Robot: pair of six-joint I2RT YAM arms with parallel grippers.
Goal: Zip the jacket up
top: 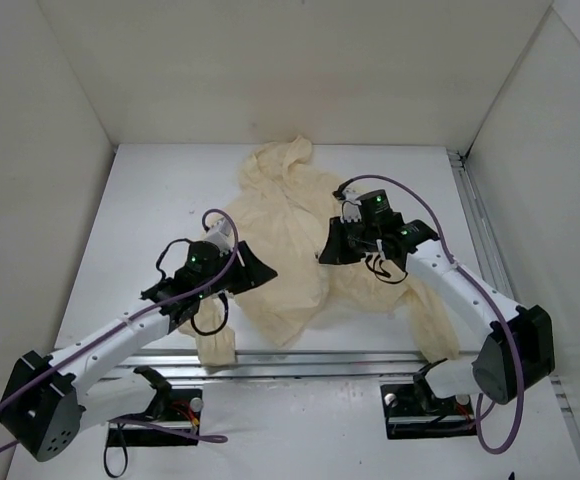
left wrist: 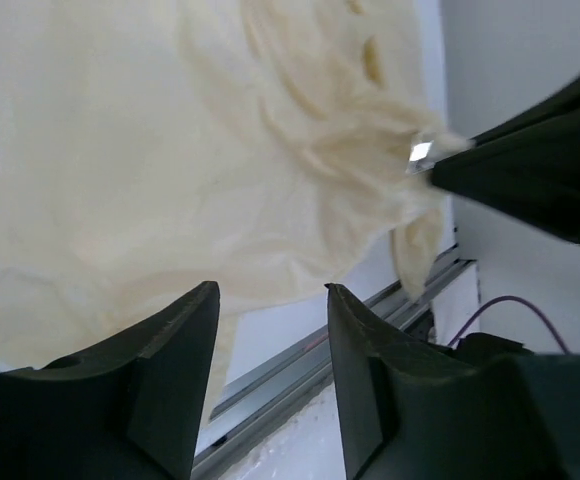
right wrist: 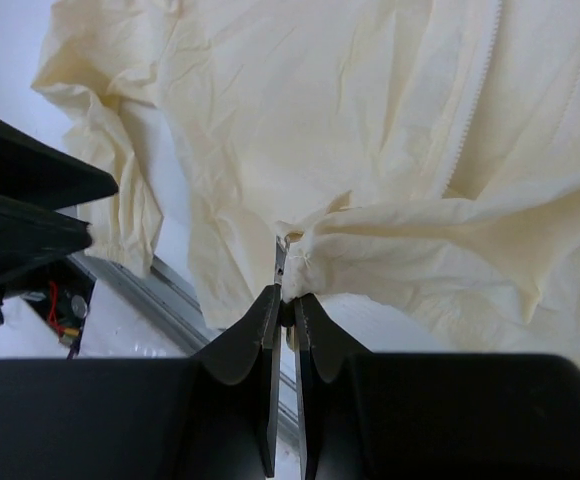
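The jacket [top: 290,240] lies spread out in the middle of the table [top: 150,220], with its hood [top: 285,160] at the far end and its bottom edge at the near side. The left gripper [left wrist: 270,295] hangs over the jacket's left side, close to the bottom edge. Its fingers [left wrist: 170,340] are apart and hold nothing. The right gripper [right wrist: 285,300] is over the jacket's right side. Its fingers [right wrist: 255,340] are squeezed tight on the jacket's bottom edge, right at the small shiny pull [left wrist: 422,150], and the cloth bunches up there.
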